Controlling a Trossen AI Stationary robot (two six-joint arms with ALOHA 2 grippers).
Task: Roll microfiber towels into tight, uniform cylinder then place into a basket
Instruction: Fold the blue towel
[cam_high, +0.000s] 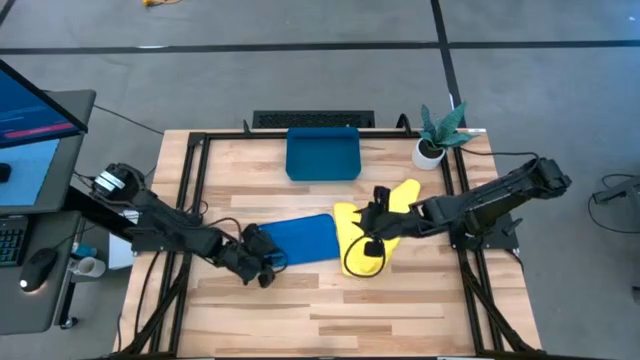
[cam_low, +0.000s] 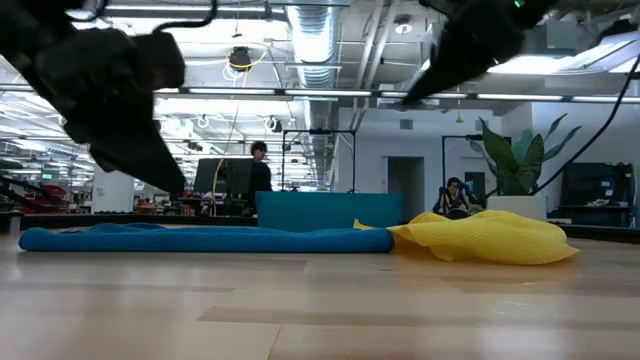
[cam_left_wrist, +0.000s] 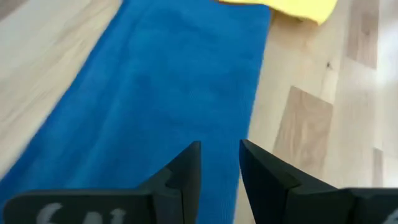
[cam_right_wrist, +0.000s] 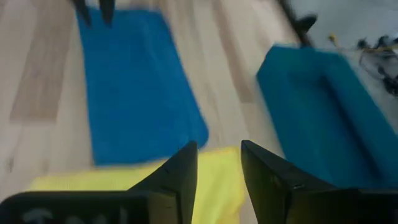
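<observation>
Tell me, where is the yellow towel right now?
In the high view the yellow towel lies bunched on the table, right of centre, under the right gripper. Its edge meets the flat blue towel, and the blue basket sits behind them.

Open-plan lab — exposed ceiling ducts (cam_low: 310, 30), monitors (cam_high: 35, 135), seated person (cam_low: 452, 195).

Matt fleecy cloth towels (cam_high: 300, 238) — pale smooth wood table (cam_high: 400, 300) — plastic basket (cam_high: 322, 155)

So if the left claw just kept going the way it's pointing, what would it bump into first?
Most likely the flat medium-blue microfiber towel: the left claw, fingers apart, points along and down at it. Past the far end lies the crumpled bright-yellow towel. How high the claw hangs above the cloth is unclear.
</observation>
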